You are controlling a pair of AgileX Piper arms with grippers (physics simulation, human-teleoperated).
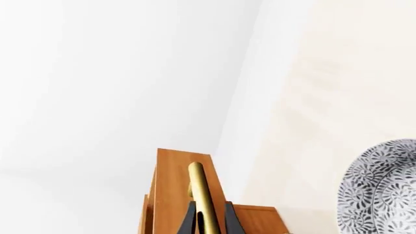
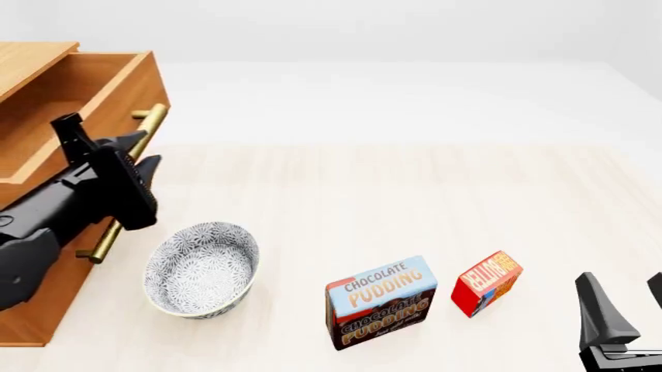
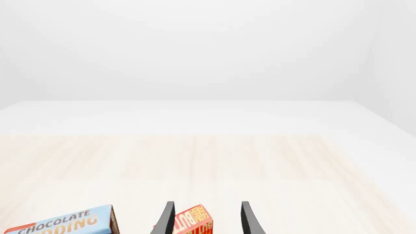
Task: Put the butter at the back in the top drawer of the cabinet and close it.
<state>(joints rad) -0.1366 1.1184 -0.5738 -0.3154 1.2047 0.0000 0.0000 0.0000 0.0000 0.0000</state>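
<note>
The left fingers (image 1: 209,222) closed around the top drawer's handle (image 1: 201,190); the butter (image 3: 193,220) lay beyond the right fingers (image 3: 206,219), spread wide and empty. A glancing closure could topple it toward the pudding box (image 2: 380,302)

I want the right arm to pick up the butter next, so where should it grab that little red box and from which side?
Grip the butter across its two long red sides, coming down from above. It lies flat on the table, angled, clear of the pudding box to its left, so both sides look free. The right gripper is open and, in the right wrist view, roughly lined up with it.
</note>
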